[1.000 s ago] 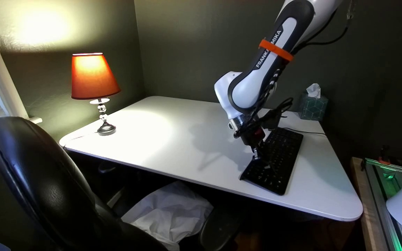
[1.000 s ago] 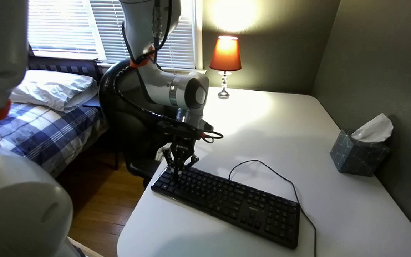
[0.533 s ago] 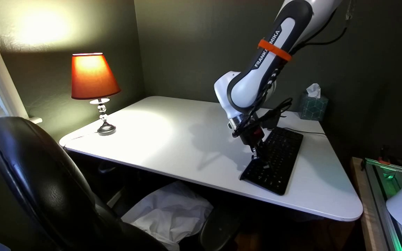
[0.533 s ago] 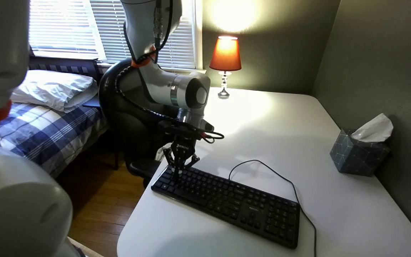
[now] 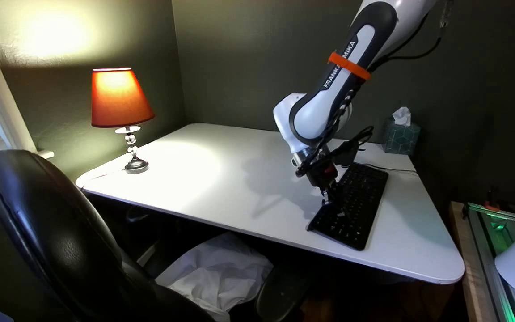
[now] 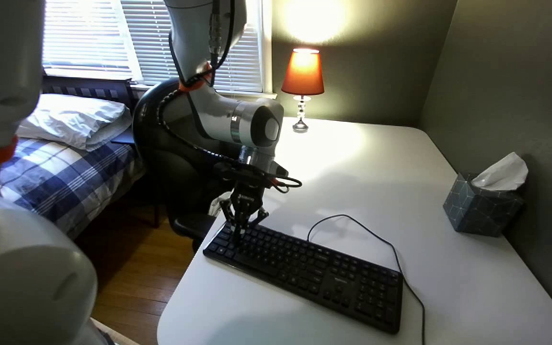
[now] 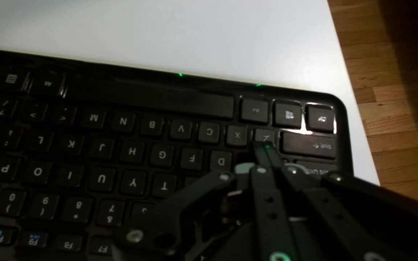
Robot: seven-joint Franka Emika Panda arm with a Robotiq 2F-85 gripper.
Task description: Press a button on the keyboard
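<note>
Closed on nothing, the hand (image 7: 266,146) holds its fingertips (image 7: 275,158) together near the Z key (image 7: 265,135), at the left end of the keyboard (image 6: 300,270), which rests on the bench (image 6: 386,167). A slightly off-line press could catch two keys; a slanted push might slide everything. Fingers hide the keys beneath, so contact is hard to judge.

Black computer keyboard (image 7: 147,139), its legends inverted in the wrist view, on a white tabletop (image 7: 194,32). The gripper (image 7: 266,145) occupies the lower right, its two fingers together, the tips overlapping the lower border of the Z key (image 7: 265,136), between the X key (image 7: 237,135) and the Shift key (image 7: 307,144); contact cannot be determined. Two green light spots (image 7: 180,74) mark the keyboard's upper edge. Right: wooden floor (image 7: 394,105) beyond the tabletop.
</note>
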